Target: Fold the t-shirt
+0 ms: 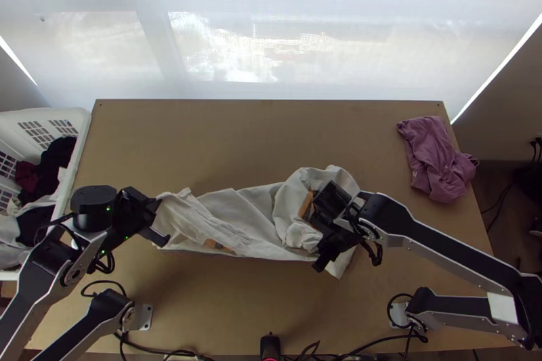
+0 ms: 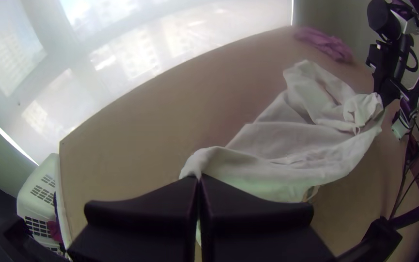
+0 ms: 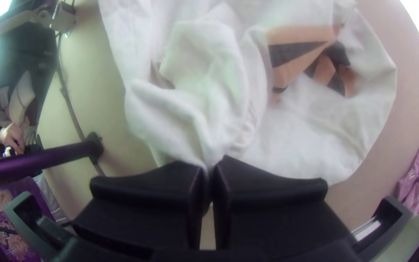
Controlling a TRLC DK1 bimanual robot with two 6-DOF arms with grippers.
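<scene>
The white t-shirt (image 1: 251, 215) lies bunched and stretched sideways across the middle of the table, orange-and-black print showing at its right part. My left gripper (image 1: 160, 220) is at its left end; in the left wrist view the left gripper (image 2: 199, 180) is shut on an edge of the t-shirt (image 2: 287, 160). At the crumpled right end is my right gripper (image 1: 322, 258). The right wrist view has the right gripper (image 3: 210, 167) shut on a gathered fold of the t-shirt (image 3: 185, 102).
A crumpled pink cloth (image 1: 439, 158) lies at the table's right edge. Beside the left edge stands a white basket (image 1: 78, 132) holding dark and white clothes. Cables run along the near edge of the table (image 1: 257, 124). A person's hand (image 3: 11, 138) is off the table.
</scene>
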